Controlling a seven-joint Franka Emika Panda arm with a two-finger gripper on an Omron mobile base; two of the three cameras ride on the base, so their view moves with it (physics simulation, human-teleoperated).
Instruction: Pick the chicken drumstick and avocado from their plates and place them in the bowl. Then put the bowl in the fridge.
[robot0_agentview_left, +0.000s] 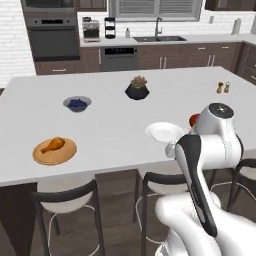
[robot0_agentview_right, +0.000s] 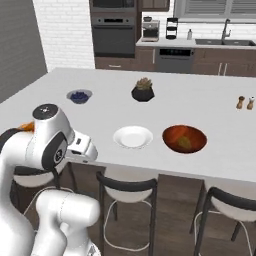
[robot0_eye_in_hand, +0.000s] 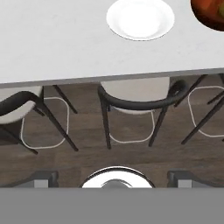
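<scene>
Tool (robot0_eye_in_hand: 113, 177) is hanging wide open over the stools, gripping nothing. Chicken drumstick (robot0_agentview_left: 54, 145) is sitting on its wooden plate (robot0_agentview_left: 55, 151); avocado (robot0_agentview_right: 185, 142) is lying in the bowl (robot0_agentview_right: 184, 138) on the island (robot0_agentview_left: 110, 125).

- A home kitchen (a rendered one), built around a wide white island counter (robot0_agentview_left: 125, 135) with dark-framed stools (robot0_eye_in_hand: 131, 100) tucked under its near edge.
- A dark wall oven (robot0_agentview_left: 52, 37) sits in a brown cabinet beside a white brick wall (robot0_agentview_right: 65, 30).
- Along the back run brown cabinets (robot0_agentview_left: 200, 55), a sink with a tall faucet (robot0_agentview_left: 158, 27), a dishwasher (robot0_agentview_left: 118, 59) and a coffee machine (robot0_agentview_left: 91, 30) under a shuttered window (robot0_agentview_left: 155, 9).
- On the island: a white plate (robot0_agentview_right: 132, 136), a bowl of berries (robot0_agentview_left: 77, 104), a potted succulent (robot0_agentview_left: 137, 88), salt and pepper shakers (robot0_agentview_right: 245, 103).
- Wood plank floor (robot0_eye_in_hand: 87, 157).
</scene>
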